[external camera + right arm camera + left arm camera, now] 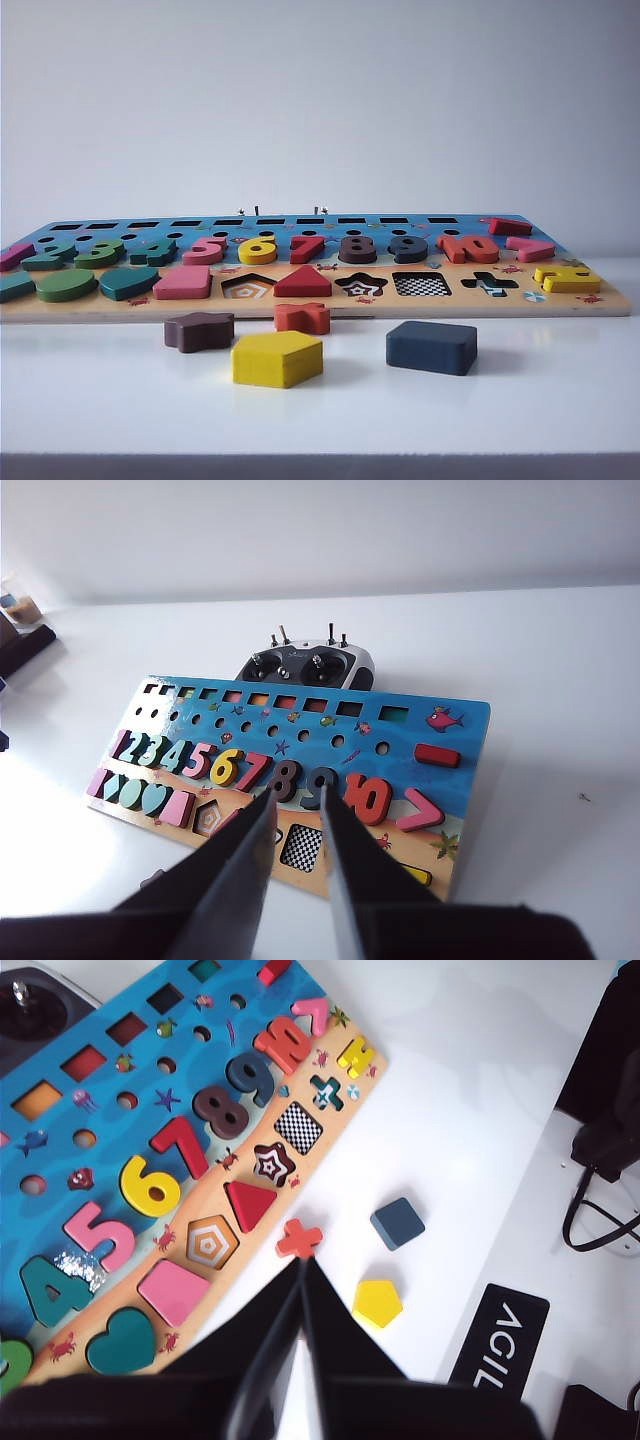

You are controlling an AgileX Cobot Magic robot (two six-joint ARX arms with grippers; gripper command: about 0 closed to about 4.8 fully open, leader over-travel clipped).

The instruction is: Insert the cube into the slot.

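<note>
**A:** Item one, the cube (431, 347)?

**B:** Dark navy, flat on the white table (560, 390), in front of the puzzle board (330, 305) and apart from it. In the exterior view it sits at about 6 o'clock from the slot (421, 284), whose checkered bottom shows bare. The right wrist view does not show the cube at all.

**A:** Neighbours?

**B:** Yellow pentagon (277, 358) at roughly 9 o'clock of the cube, near but clear of it. Red cross block (302, 317) and brown star block (199, 331) lie further that way, closer to the board's edge. Only the left wrist view shows all of this but the star block from above.

**A:** Left gripper (303, 1265)?

**B:** Missing from the exterior view. Its own camera shows the dark fingers pressed together to a point, nothing between them, hovering by the red cross, well apart from the cube.

**A:** Right gripper (298, 805)?

**B:** Also absent from the exterior view. Jaws a narrow gap apart, empty, above the board with the slot seen between them.

**A:** Anything else?

**B:** A radio controller (305, 667) behind the board at 12 o'clock; the exterior view shows only its stick tips.
</note>
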